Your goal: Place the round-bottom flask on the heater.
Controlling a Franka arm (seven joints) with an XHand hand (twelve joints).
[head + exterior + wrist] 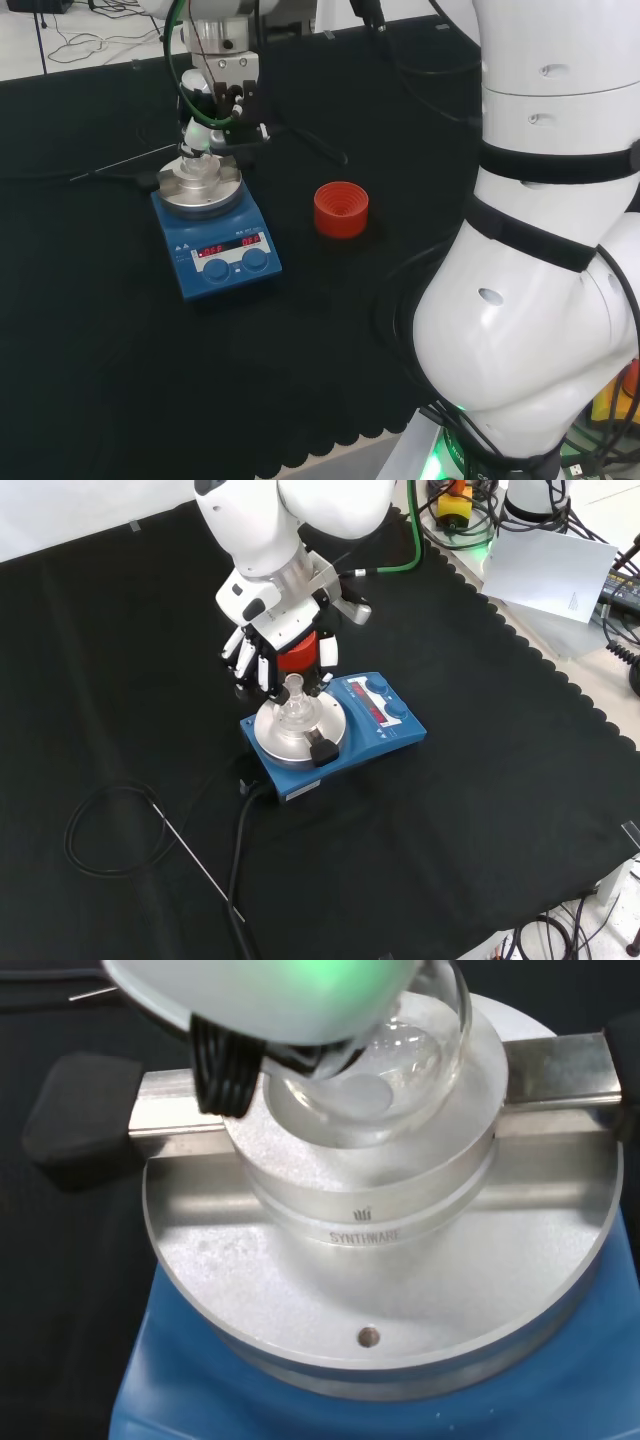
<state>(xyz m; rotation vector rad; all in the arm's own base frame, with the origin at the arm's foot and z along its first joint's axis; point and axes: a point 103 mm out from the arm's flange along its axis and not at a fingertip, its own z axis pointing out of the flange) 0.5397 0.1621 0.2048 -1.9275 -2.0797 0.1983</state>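
The hand (pixel 270 655) hangs over the heater (pixel 335 735), fingers curled around the round-bottom flask (pixel 294 710), whose bulb sits in the metal block; red stand (pixel 341 209) at three o'clock.

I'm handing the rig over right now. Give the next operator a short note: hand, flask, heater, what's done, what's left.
Hand: above the heater, fingers curled beside the flask's neck; whether they grip it is unclear.
Round-bottom flask: in the metal block's well on the heater plate; full seating unclear.
Red ribbed stand: on the cloth, right of the heater in the head view.
Done: flask brought to the heater.
Left: confirm it sits, open the fingers, lift away.
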